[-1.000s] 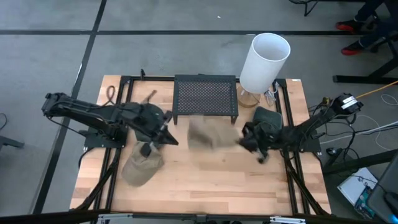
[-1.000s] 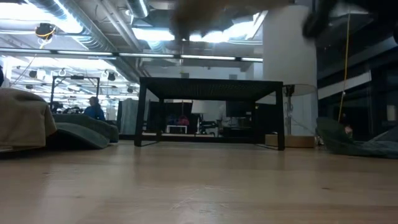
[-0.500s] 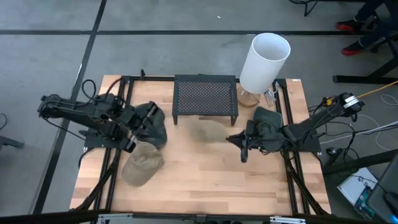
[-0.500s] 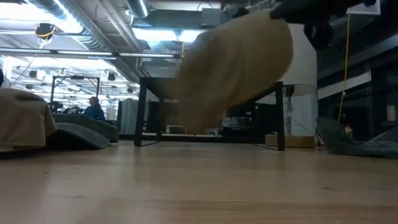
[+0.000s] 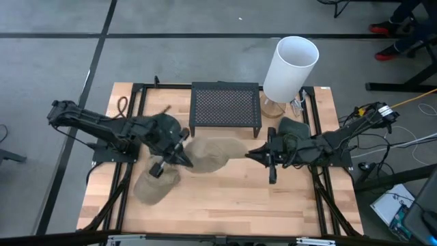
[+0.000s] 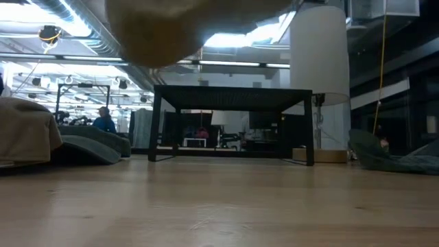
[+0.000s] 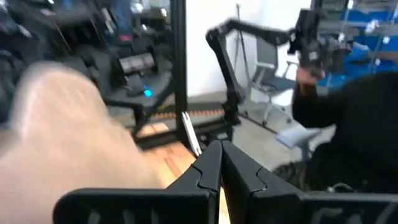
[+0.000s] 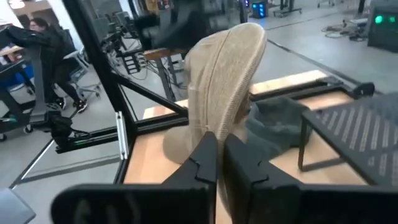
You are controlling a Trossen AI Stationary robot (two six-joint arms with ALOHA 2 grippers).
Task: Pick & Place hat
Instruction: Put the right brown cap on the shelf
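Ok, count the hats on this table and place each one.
4: tan hat held by the right gripper; tan hat front-left; dark hat under the left arm; dark hat by the right arm.
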